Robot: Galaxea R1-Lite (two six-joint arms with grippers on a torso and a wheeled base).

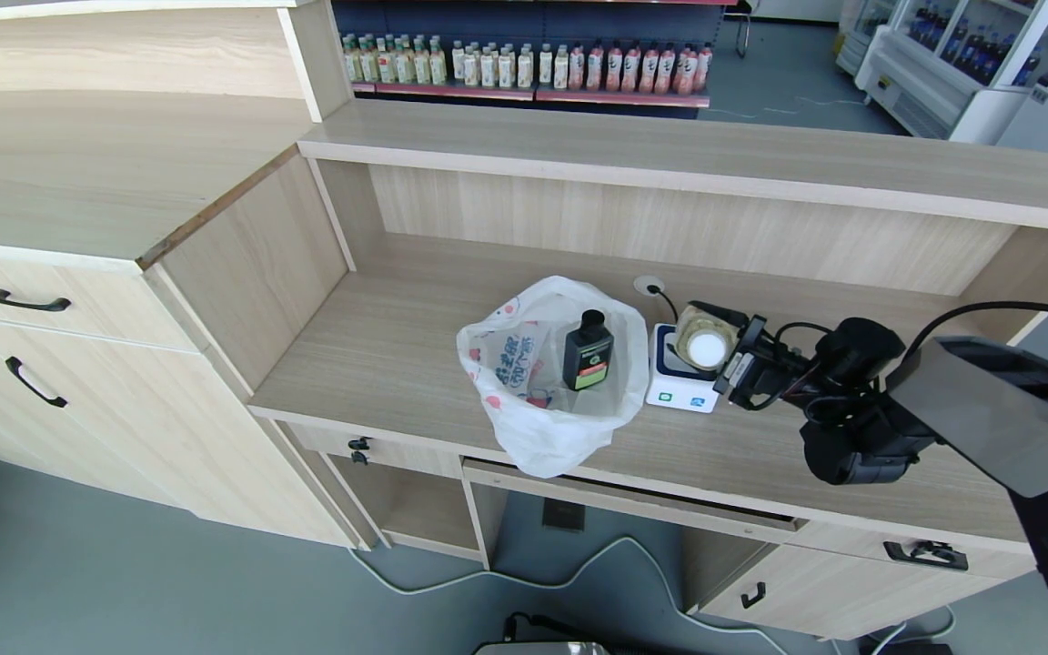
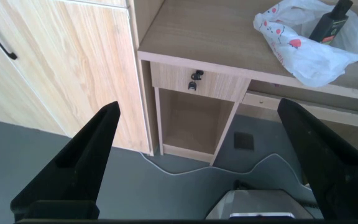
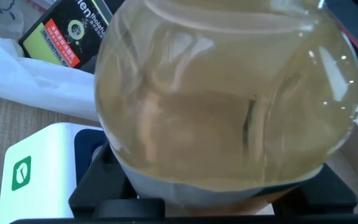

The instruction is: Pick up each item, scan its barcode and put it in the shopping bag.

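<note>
**Right fingers point(image 1: 722, 316) pinch a bottle**

The right gripper point(image 1: 731, 357) grips the bottle point(image 1: 704, 347) tight. The bottle sticks out past the fingertips, just above the scanner point(image 1: 680, 389). The bag point(image 1: 542, 428) sits just beyond, with a black bottle point(image 1: 588, 350) inside. The held bottle hides most of the fingers. The left gripper point(image 2: 199, 109) is spread wide, holding nothing, well apart from the bag.

Matt, smooth wood-grain laminate covers the counter point(image 1: 397, 355). The shopping bag point(image 1: 538, 428) is thin, crinkled, translucent white plastic. The black bottle point(image 1: 588, 350) looks like glossy plastic, the scanner point(image 1: 680, 393) smooth white plastic, the held bottle point(image 1: 704, 344) clear and shiny.
</note>
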